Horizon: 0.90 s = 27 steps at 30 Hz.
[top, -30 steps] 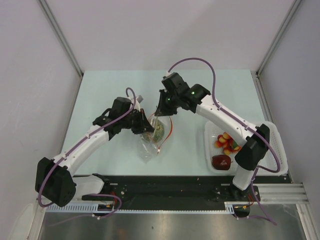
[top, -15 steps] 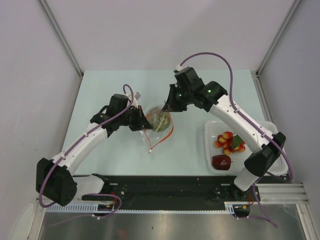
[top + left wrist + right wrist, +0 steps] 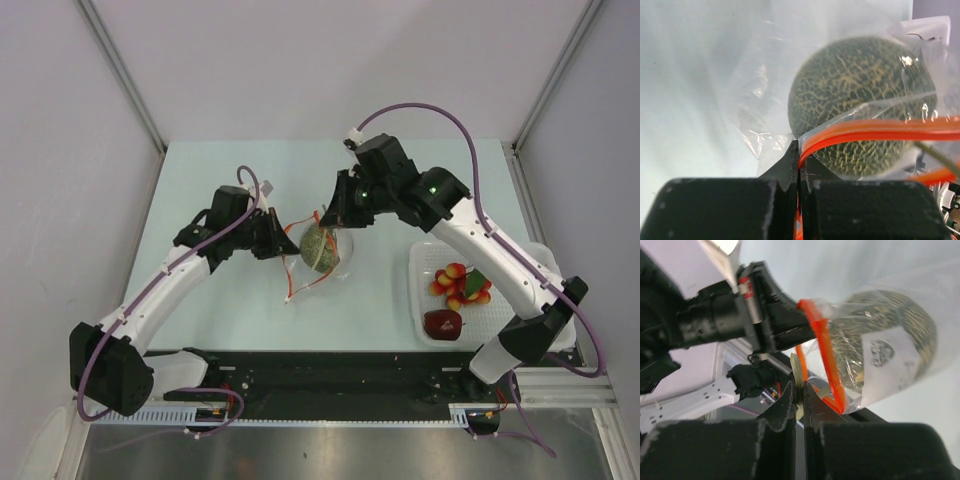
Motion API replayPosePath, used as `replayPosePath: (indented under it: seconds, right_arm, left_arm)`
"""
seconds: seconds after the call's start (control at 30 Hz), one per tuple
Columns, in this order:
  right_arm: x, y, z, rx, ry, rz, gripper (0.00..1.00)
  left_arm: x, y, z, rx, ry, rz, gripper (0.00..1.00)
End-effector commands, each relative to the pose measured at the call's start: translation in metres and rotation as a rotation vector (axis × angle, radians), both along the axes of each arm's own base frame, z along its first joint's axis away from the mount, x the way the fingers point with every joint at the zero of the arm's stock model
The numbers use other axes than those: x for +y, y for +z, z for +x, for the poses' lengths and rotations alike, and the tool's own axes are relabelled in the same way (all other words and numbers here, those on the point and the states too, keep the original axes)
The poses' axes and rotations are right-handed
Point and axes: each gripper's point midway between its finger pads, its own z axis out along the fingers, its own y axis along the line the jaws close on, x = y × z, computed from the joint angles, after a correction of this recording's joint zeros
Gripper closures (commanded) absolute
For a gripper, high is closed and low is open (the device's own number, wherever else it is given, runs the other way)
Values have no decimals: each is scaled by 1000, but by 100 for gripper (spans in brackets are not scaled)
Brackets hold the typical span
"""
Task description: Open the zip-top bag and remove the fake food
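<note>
The zip-top bag hangs just above the middle of the worktop, held by the left gripper only, with a round green netted food piece inside. Well apart, at the right near corner, a white mesh basket holds a dark red apple and a red-and-yellow cluster. The left gripper is clenched on the red-orange zip strip. The right gripper pinches a thin pale green stalk at the bag's mouth. The worktop is pale, framed by plain grey wall panels.
</note>
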Motion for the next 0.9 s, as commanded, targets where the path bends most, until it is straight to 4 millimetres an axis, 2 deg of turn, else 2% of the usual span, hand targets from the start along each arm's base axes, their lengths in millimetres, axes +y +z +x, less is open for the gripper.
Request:
replayPosePath:
  seconds: [0.0,0.13,0.27,0.37,0.43,0.57,0.6,0.63,0.67,0.7,0.8,0.87]
  right_arm:
    - [32,40,-20,-71,138,122,100]
    - [45,44,-20,-63,162,166,100]
    - [59,37,-10,-20,123,191,100]
    - [76,41,-5,1,129,265,100]
    - [86,54,-5,8,148,337,100]
    - [82,67,-13,-27,184,374,100]
    - [81,61,-12,-27,190,376,100]
    - [80,65,-19,-20,225,400,100]
    - [74,76,-27,-40,243,436,100]
    - [76,75,-33,-45,286,475,100]
    - [70,98,-44,-84,337,577,100]
    - [70,96,-50,-62,363,594,100]
  left_arm:
    - [-2,16,13,-26,14,-5,100]
    - [-2,11,13,-2,20,0,100]
    - [-1,12,7,-8,22,-8,100]
    - [-1,12,3,-4,21,-19,100]
    - [3,8,3,3,37,0,100]
    - [8,0,0,38,53,33,100]
    - [9,-1,0,47,60,37,100]
    - [10,-3,-1,52,67,43,100]
    - [10,-3,1,52,71,45,100]
    - [11,-4,0,61,75,47,100]
    - [7,-9,0,86,60,41,100]
    - [3,-9,-2,98,33,21,100]
